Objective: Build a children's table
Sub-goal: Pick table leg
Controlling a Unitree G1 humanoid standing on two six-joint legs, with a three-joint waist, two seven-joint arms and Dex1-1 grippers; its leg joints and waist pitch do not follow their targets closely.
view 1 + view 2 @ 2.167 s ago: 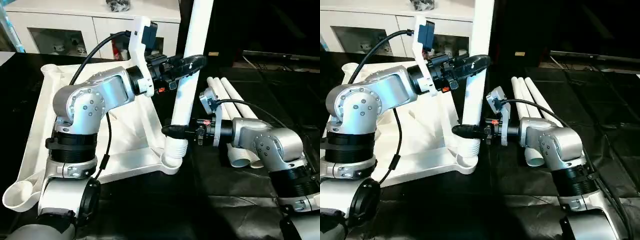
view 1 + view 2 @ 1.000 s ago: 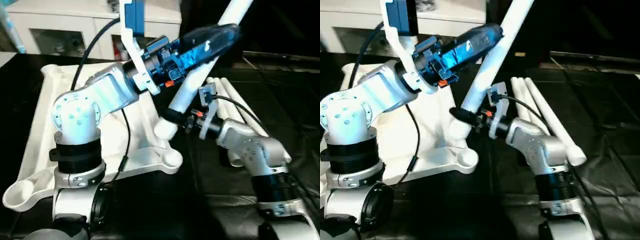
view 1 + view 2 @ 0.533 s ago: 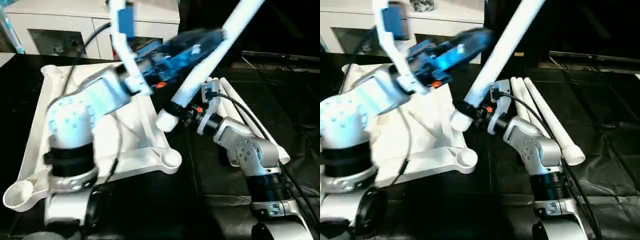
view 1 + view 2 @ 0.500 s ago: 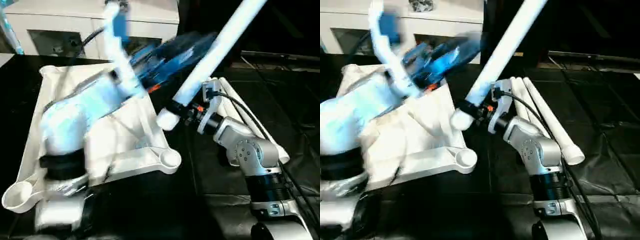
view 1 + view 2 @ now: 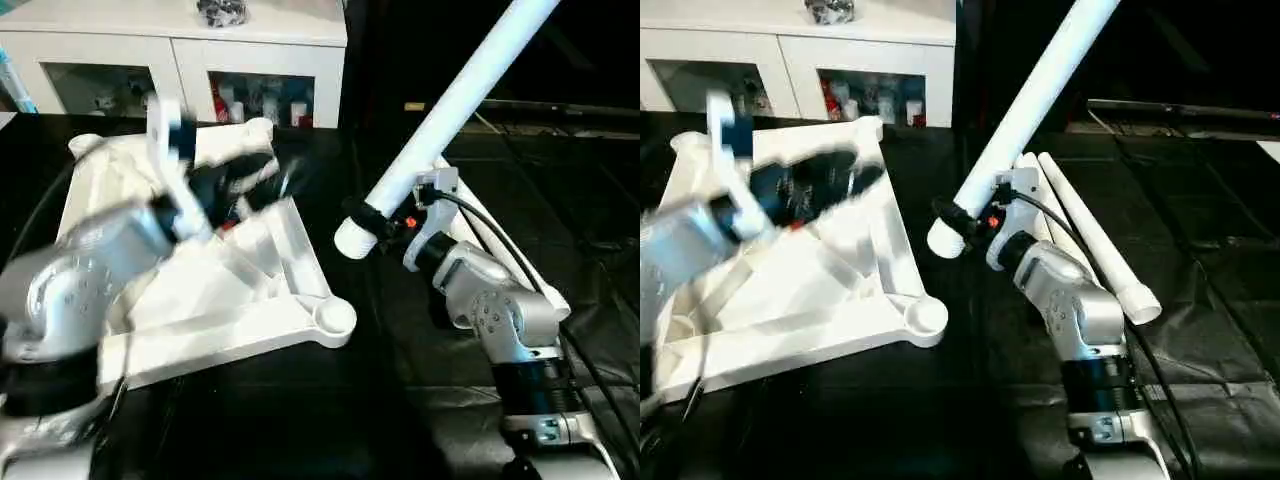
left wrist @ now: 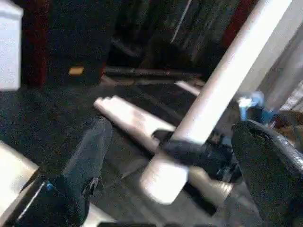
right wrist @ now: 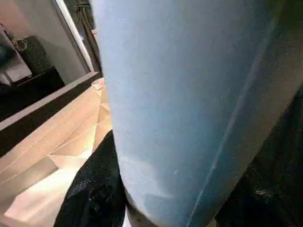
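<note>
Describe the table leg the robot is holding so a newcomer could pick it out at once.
Start at the upturned white table top lying on the black surface in front of the white cabinet. Just to its right, the right gripper clamps one long white leg near its thick end. Unlike the other legs lying flat behind the arm, this one is lifted and slants up and away.

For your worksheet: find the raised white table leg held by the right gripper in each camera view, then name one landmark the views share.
Left eye view: raised leg, slanting from centre to upper right.
Right eye view: same leg, centre to top.
Left wrist view: leg, clamped low by the right gripper.
Right wrist view: leg, close up.
Shared landmark: the upturned table top lying on the black surface.
</note>
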